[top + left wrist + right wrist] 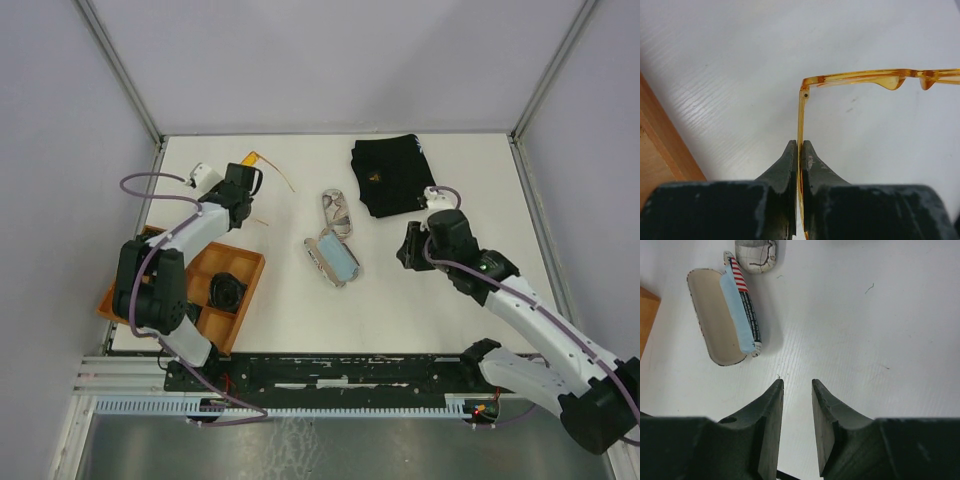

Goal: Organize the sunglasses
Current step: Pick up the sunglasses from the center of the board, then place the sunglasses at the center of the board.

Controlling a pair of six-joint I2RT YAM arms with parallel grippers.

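My left wrist view shows the left claw (798, 150) clamped on the orange sunglasses (860, 77) by one temple arm, left of centre above the surface (740, 60); overhead shows them at that claw too. My right claw (797, 385) stands apart, empty.

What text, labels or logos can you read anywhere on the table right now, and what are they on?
No text is readable in any view.
On the open glasses case: a dark band of tiny light print beside red-white stripes, too small to read.
On the closed glasses case: a crackle-like pattern, no words visible.
On the black fabric item: a small gold mark and a white mark, too small to read.
On the orange sunglasses: no marking visible.
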